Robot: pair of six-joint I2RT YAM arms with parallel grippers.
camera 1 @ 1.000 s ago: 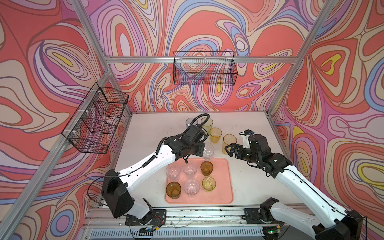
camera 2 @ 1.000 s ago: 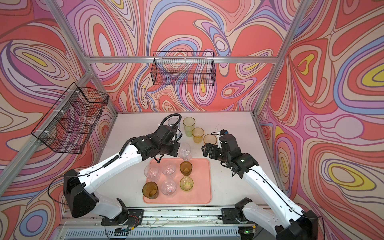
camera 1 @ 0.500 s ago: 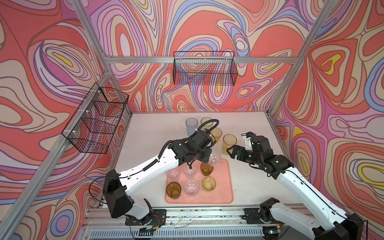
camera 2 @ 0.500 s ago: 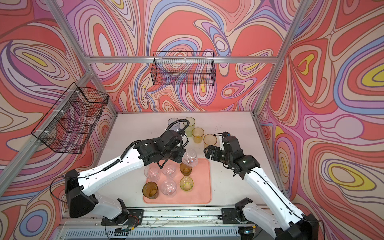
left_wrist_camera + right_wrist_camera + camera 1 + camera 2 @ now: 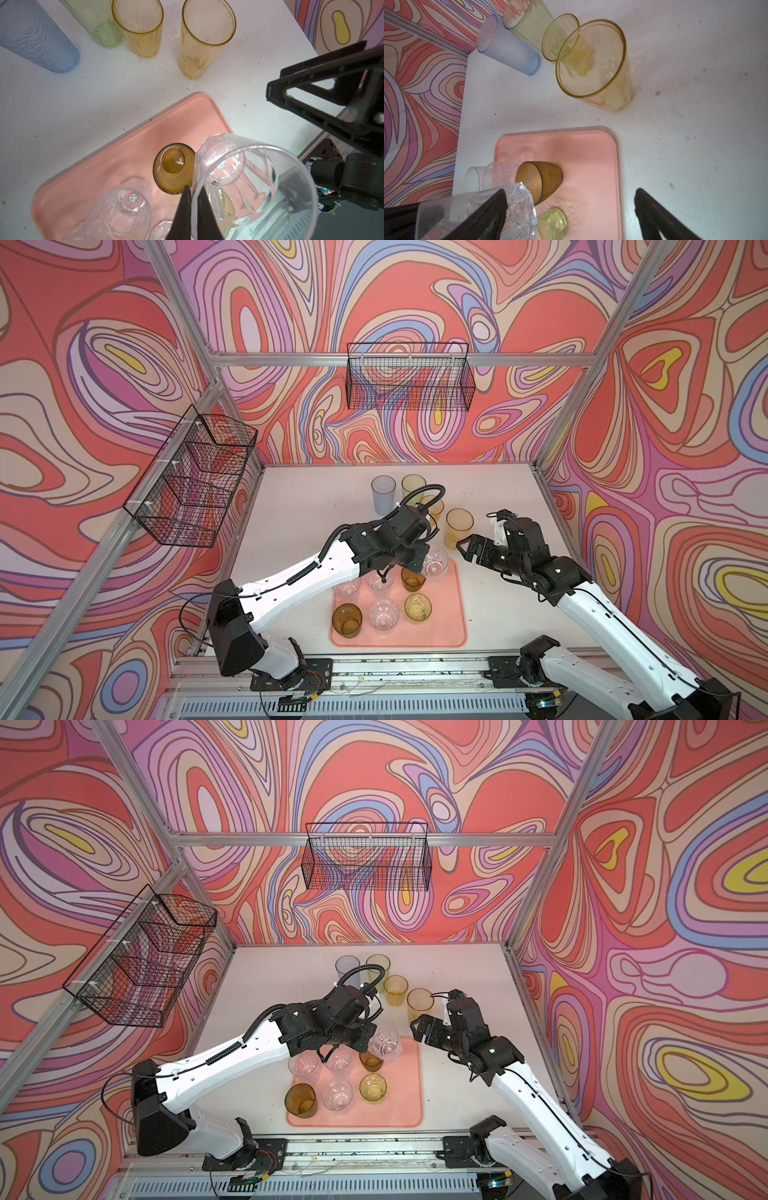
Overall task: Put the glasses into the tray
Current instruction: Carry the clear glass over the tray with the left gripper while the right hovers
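My left gripper (image 5: 192, 189) is shut on the rim of a short clear faceted glass (image 5: 249, 176), which hangs tilted over the far right part of the salmon-pink tray (image 5: 440, 626) in both top views (image 5: 384, 1046). Several short glasses stand on the tray: brown (image 5: 347, 620), clear (image 5: 383, 616) and green (image 5: 417, 608). A pale blue glass (image 5: 383, 494), a yellow-green one (image 5: 412, 487) and two yellow ones (image 5: 458, 527) stand on the table behind. My right gripper (image 5: 570, 192) is open with nothing in it, just right of the held glass (image 5: 435, 562).
Two black wire baskets hang on the walls, one at the back (image 5: 409, 377) and one on the left (image 5: 195, 472). A metal rail (image 5: 415, 668) runs along the table's front edge. The right arm (image 5: 582, 597) stretches across the white table right of the tray.
My left gripper has carried the clear glass to the right and nearer the front, over the tray's far right part. The right gripper has barely shifted and stays open.
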